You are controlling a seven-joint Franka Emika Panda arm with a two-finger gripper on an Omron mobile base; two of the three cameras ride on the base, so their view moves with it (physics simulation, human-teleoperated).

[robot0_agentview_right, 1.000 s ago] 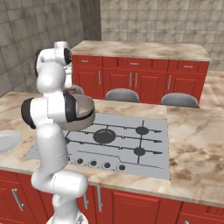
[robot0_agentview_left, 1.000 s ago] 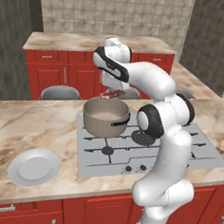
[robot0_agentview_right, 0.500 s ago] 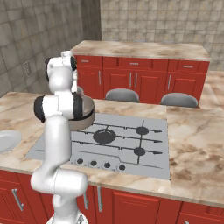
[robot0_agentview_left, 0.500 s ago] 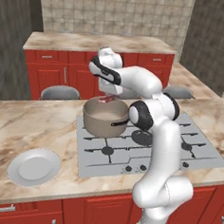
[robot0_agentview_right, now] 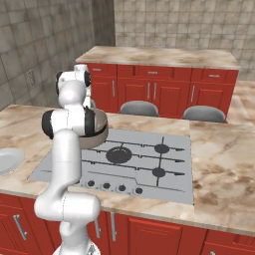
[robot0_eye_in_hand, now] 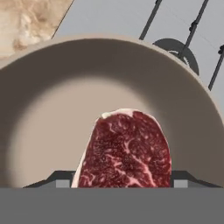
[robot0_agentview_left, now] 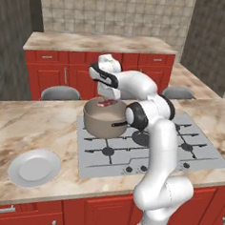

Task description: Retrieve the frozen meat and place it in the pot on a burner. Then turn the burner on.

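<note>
Hand view: fingers (robot0_eye_in_hand: 122,186) grip the frozen meat (robot0_eye_in_hand: 126,151) over the pot (robot0_eye_in_hand: 39,57); release and burner remain.

The arm (robot0_agentview_left: 156,151) is glossy white, built of thick rounded tubular links that swell at a bulbous base. Dark, near-black bands ring its joints, showing as round black caps at the elbow and a black collar near the wrist.
</note>
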